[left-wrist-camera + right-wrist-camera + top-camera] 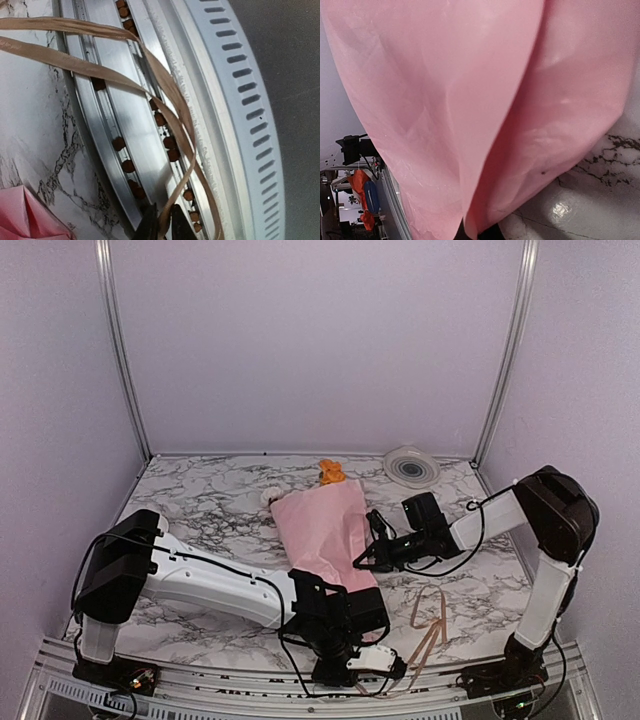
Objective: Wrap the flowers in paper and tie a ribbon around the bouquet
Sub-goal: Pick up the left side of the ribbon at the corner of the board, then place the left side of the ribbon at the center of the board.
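As the bouquet [322,525] is lying lengthwise mid-table, the ribbon [430,625] is trailing right of its near end. Up close, the left gripper [162,227] is pinching a ribbon strand; the right gripper [479,235] is clamping the paper [470,100].

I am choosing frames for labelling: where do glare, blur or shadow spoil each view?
Top external: even soft light, sharp, only faint shadows on the marble table. Left wrist: the ribbon is sharp, softer near the lens. Right wrist: the pink paper fills the frame; one glare spot on the table.
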`<action>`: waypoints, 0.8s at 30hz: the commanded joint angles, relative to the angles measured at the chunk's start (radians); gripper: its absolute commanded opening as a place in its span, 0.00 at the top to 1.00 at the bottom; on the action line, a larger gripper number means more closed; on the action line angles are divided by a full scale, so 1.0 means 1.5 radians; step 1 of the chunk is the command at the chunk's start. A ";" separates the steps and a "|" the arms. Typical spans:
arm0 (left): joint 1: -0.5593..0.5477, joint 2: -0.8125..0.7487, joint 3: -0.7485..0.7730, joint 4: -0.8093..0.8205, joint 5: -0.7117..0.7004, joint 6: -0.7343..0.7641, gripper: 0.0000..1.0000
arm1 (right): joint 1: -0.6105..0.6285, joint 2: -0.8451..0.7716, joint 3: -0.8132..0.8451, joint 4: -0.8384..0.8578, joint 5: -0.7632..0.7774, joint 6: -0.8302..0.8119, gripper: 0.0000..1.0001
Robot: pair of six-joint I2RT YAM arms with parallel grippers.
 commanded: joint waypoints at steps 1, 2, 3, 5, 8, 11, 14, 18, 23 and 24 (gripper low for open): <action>0.002 -0.020 -0.004 -0.018 -0.070 -0.015 1.00 | 0.009 -0.039 0.037 -0.050 0.016 -0.006 1.00; 0.003 -0.028 -0.012 -0.016 -0.089 -0.023 1.00 | 0.009 -0.044 0.045 -0.066 0.021 -0.008 1.00; 0.005 -0.039 -0.025 -0.013 -0.110 -0.035 1.00 | 0.008 -0.047 0.053 -0.080 0.025 -0.010 1.00; 0.015 -0.086 -0.062 0.002 -0.151 -0.057 1.00 | 0.007 -0.050 0.064 -0.097 0.028 -0.009 1.00; 0.048 -0.168 -0.125 0.023 -0.201 -0.100 1.00 | 0.007 -0.053 0.078 -0.106 0.029 -0.006 1.00; 0.090 -0.270 -0.190 0.044 -0.233 -0.122 1.00 | 0.004 -0.051 0.100 -0.129 0.039 -0.011 1.00; 0.130 -0.364 -0.237 0.057 -0.308 -0.128 1.00 | -0.004 -0.041 0.131 -0.154 0.051 -0.021 1.00; 0.172 -0.484 -0.255 0.057 -0.453 -0.128 1.00 | -0.015 -0.022 0.155 -0.165 0.066 -0.025 1.00; 0.179 -0.638 -0.264 0.119 -0.564 -0.076 1.00 | -0.022 -0.002 0.172 -0.158 0.077 -0.019 1.00; 0.179 -0.662 -0.278 0.139 -0.560 -0.059 1.00 | -0.022 0.002 0.173 -0.155 0.079 -0.018 1.00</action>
